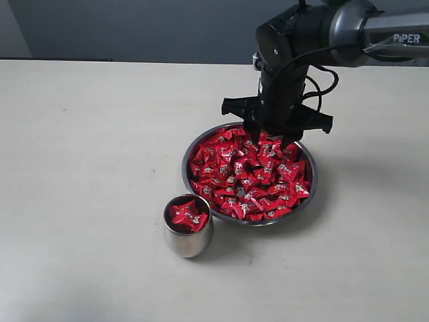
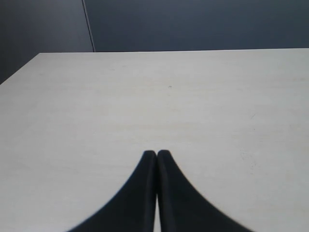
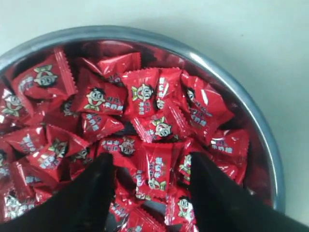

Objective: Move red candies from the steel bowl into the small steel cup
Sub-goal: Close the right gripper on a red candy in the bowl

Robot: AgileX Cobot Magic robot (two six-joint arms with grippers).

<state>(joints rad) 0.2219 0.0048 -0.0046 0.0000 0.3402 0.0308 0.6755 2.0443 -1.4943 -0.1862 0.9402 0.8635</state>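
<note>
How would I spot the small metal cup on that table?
Find the wide steel bowl heaped with red candies on the pale table. Nearer the camera, by its left rim, stands the small steel cup. It is far narrower, round-bellied, handleless, and holds only a few candies.

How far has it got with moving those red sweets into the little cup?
Done: the small steel cup holds a few red candies, reaching near its rim. In hand: the right gripper, open, hovers just above the pile in the steel bowl, with nothing pinched yet. Left: the bowl is close to full. The left gripper sits shut over bare table.
</note>
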